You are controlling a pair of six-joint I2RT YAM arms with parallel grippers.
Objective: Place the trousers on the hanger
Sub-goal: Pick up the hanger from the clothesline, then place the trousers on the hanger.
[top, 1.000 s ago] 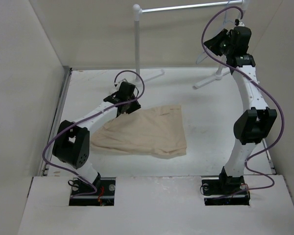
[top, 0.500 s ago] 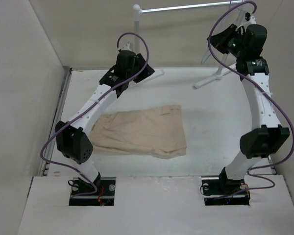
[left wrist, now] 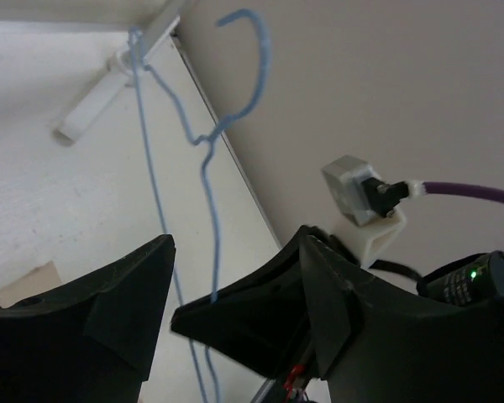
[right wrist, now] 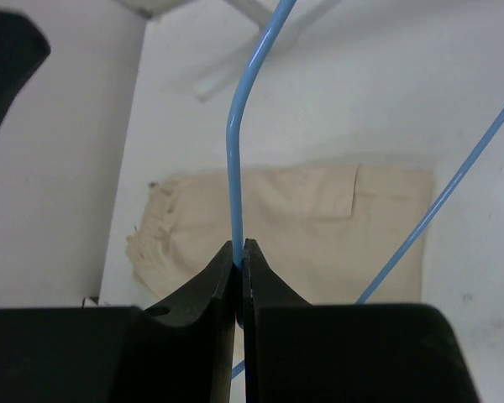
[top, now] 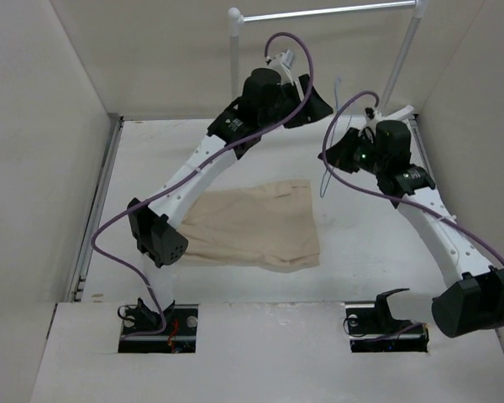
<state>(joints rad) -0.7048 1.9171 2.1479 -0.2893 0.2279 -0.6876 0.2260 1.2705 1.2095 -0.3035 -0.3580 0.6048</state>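
The beige trousers (top: 252,222) lie folded flat on the table; they also show in the right wrist view (right wrist: 319,218). My right gripper (right wrist: 242,248) is shut on the thin pale blue wire of the hanger (right wrist: 232,151) and holds it in the air above the table, right of the trousers (top: 343,155). The hanger (top: 322,178) hangs as a faint wire below it. My left gripper (top: 312,102) is raised high beside it and open. In the left wrist view the hanger (left wrist: 208,168), hook up, runs down between the open fingers of my left gripper (left wrist: 231,269).
The white-poled garment rack (top: 233,59) with its metal rail (top: 319,12) stands at the back, with its feet on the table (left wrist: 92,113). Beige walls enclose the table on the left, back and right.
My right arm has swung down and left from the rail with the hanger. My left arm has risen from the trousers and moved right, up to the hanger.
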